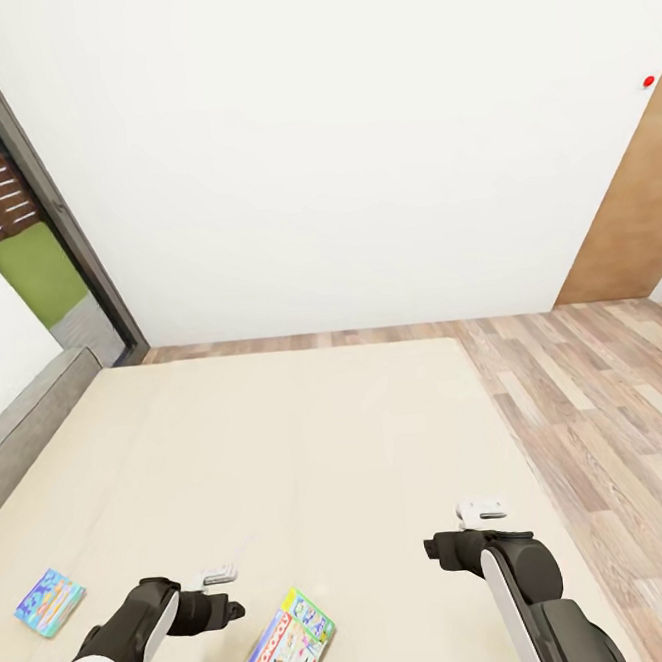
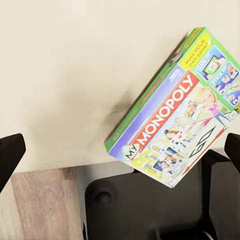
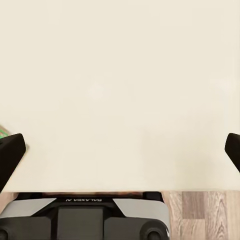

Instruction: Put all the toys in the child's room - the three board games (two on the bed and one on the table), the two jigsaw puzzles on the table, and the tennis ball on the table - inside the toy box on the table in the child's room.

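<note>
Both claws hang over the bed [image 1: 281,446] with nothing in them. Left claw [image 1: 220,574] has its dark fingers [image 2: 11,155] spread wide, one at each edge of its wrist picture, and the right claw [image 1: 482,509] is spread just as wide over bare mattress.

No container is in sight. Just beside the left claw, on its inner side and a little nearer the robot, lies the green Monopoly box [image 1: 288,646], a thin flat rectangle, glossy and printed, turned at a slant on the smooth, plain beige mattress. Out on the left claw's other side, well apart, lies the smaller blue game box [image 1: 49,602], also flat and bright.

From the head, the Monopoly box is small and its print hard to read; the left wrist camera shows it [image 2: 175,110] close, with the red banner and cartoon figures clear and one corner reaching past the bed's edge. Beyond the right claw is a wood-plank floor [image 1: 599,408]
</note>
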### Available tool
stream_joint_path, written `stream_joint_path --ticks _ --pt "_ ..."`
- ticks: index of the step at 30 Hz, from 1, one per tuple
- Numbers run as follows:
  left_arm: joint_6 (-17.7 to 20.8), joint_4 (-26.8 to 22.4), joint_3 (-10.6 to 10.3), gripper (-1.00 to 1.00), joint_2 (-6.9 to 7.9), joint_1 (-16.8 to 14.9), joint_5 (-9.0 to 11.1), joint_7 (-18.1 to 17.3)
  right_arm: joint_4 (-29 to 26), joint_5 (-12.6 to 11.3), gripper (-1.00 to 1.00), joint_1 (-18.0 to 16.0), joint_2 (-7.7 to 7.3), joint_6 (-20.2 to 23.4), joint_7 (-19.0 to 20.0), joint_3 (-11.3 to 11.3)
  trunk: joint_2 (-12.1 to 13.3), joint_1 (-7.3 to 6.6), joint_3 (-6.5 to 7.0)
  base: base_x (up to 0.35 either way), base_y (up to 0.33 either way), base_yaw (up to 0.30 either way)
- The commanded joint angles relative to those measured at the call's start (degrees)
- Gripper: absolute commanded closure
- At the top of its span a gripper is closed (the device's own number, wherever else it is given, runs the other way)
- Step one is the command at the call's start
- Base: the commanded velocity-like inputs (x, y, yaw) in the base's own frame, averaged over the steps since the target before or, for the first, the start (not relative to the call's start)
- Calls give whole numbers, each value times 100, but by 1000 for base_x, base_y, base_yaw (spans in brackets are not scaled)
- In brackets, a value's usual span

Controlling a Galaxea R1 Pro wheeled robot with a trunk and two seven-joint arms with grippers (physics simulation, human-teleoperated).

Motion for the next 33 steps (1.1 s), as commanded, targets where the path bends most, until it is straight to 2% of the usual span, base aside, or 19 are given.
stream_joint_path --ticks 1,3,6,8,9,13,16,19,22,33 --pt "29 -5 7 -100 -4 -1 -17 -54 -5 -10 -100 -5 1 26 -36 6 -12 3 -20 0 0 0" --pt "27 -3 -10 -100 -8 -2 -17 -98 -5 -9 -100 -5 1 26 -36 6 -12 3 -39 0 0 0" --pt "22 0 -152 -100 -12 0 -14 -234 -5 -13 -100 -5 1 26 -36 6 -12 3 -67 0 0 0" --pt "-15 1 -319 -100 -18 -2 -11 -338 -5 -14 -100 -5 1 26 -36 6 -12 3 -86 0 0 0" --pt "-91 1 -432 -100 -26 -2 -5 -394 -5 -12 -100 -5 1 26 -36 6 -12 3 -95 0 0 0" --pt "-379 31 -614 -100 -112 0 16 -471 -5 -10 -100 -5 1 26 -36 6 -12 3 -133 0 0 0" --pt "-565 125 -659 -100 -202 0 30 -489 -5 -13 -100 -5 1 26 -36 6 -12 3 -161 0 0 0" --pt "-915 330 -677 -100 -353 -2 56 -502 -5 -13 -100 -5 1 26 -36 6 -12 3 -189 0 0 0" --pt "-1108 421 -675 -100 -421 0 69 -500 -5 -9 -100 -5 1 26 -36 6 -12 3 -217 0 0 0" --pt "-1248 482 -656 -100 -472 -2 87 -499 -5 -11 -100 -5 1 23 -36 6 -12 3 -320 0 0 0"
